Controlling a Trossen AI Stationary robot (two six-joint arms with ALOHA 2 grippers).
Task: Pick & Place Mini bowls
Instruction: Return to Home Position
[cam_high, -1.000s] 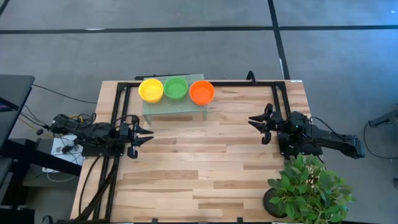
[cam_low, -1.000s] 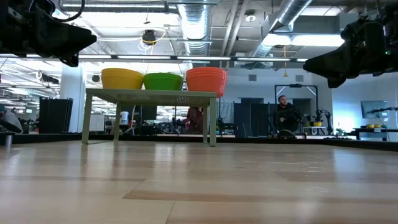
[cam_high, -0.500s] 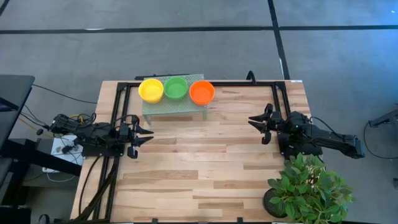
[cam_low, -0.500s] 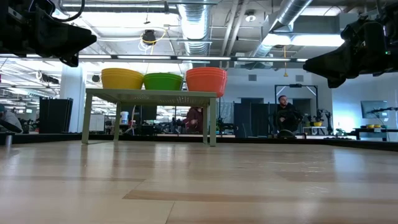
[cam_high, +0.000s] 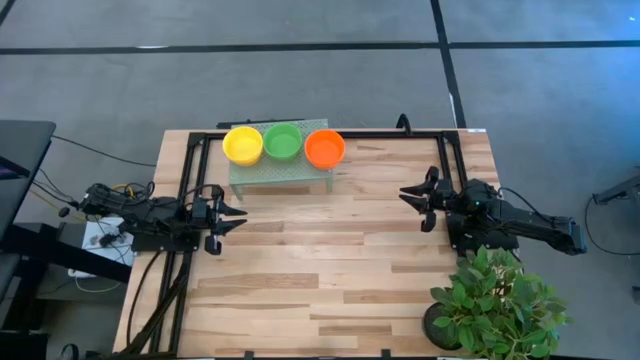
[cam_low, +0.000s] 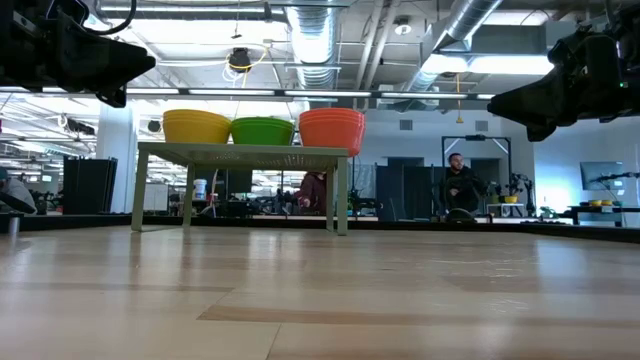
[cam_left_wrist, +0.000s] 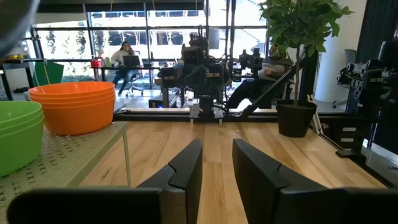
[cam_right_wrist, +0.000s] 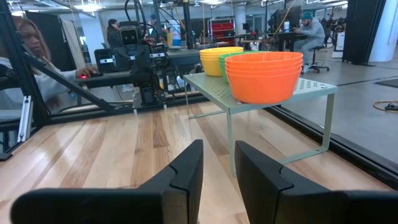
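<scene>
1. The wooden table (cam_high: 330, 270) fills the lower middle of the high view. There we see both arms at once: the left arm (cam_high: 140, 215) along the left edge and the right arm (cam_high: 510, 220) along the right edge. They point toward each other and are well apart.
2. The plant (cam_high: 497, 300) stands at the near right corner, just beside the right arm. From above we see mostly leaves, while the left wrist view shows its dark pot (cam_left_wrist: 293, 118) resting on the wood.
3. The pale green shelf (cam_high: 262, 174) stands at the far edge, left of the middle. The high view shows its perforated top, and the low view shows the thin legs lifting it off the table.
4. The bowls sit in a row on the shelf: a yellow stack (cam_high: 242, 144), a green stack (cam_high: 283, 141) and an orange stack (cam_high: 324, 148), close side by side. From above each looks like one bowl. The wrist views show the layered rims of the orange and green stacks.
5. The left gripper (cam_high: 238, 216) hangs over the table's left side, near the shelf's front. The low view shows it only as a dark shape up in a corner. In its own wrist view the jaws are released, a narrow gap between them and nothing held.
6. The right gripper (cam_high: 408, 198) hangs over the right side, well apart from the shelf. Its wrist view likewise shows the jaws released and slightly parted, gripping nothing.
7. People (cam_low: 460, 180) in the room behind the table appear only in the low and wrist views.
</scene>
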